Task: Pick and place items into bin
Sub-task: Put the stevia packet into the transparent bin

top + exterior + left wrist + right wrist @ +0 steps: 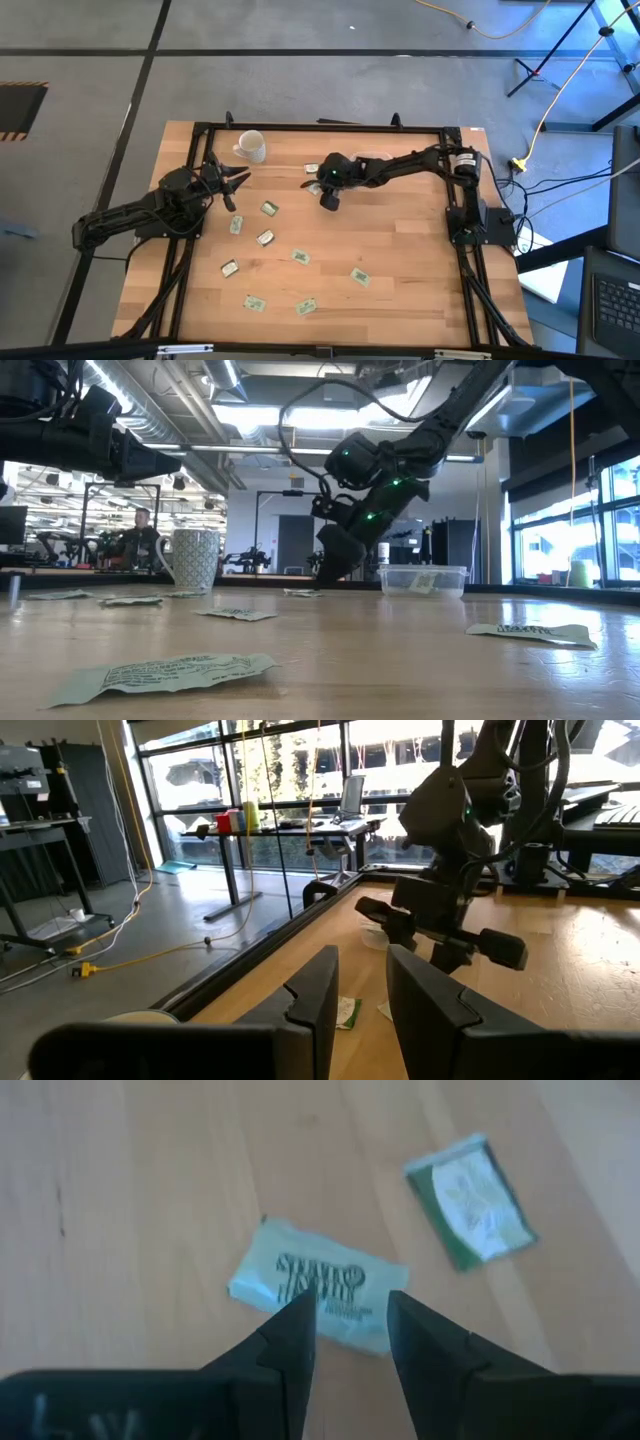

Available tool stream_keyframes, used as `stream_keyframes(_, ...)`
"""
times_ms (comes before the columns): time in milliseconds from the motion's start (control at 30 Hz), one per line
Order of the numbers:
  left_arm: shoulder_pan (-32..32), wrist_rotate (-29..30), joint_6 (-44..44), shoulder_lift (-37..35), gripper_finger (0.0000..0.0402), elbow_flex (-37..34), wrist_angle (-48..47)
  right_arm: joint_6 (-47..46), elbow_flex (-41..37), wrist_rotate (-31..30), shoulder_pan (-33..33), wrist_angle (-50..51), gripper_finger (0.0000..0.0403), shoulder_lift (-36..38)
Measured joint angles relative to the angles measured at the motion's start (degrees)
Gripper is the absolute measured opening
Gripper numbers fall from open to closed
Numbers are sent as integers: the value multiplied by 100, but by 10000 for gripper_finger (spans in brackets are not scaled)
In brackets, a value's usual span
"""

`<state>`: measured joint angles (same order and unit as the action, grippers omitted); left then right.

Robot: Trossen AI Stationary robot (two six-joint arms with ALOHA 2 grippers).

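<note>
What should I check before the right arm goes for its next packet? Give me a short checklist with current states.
1. Right gripper open with a gap: ok.
2. Pale packet lined up beyond the fingertips: ok.
3. Nothing held between the fingers: ok.
4. Second, greener packet apart from the target: ok.
5. Bin upright, top open: ok.
6. Left gripper waiting near the white mug, away from the target: ok.

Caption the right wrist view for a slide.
Right gripper, fingers open, poised over a pale green packet on the table.
</note>
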<state>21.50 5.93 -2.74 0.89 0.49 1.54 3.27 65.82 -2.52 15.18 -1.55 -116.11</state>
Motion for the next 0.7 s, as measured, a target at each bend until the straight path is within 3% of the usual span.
stream_keyframes(700, 0, 0, 0, 0, 82, -1, 0, -2, 31, 17, 0, -123, 124, -382)
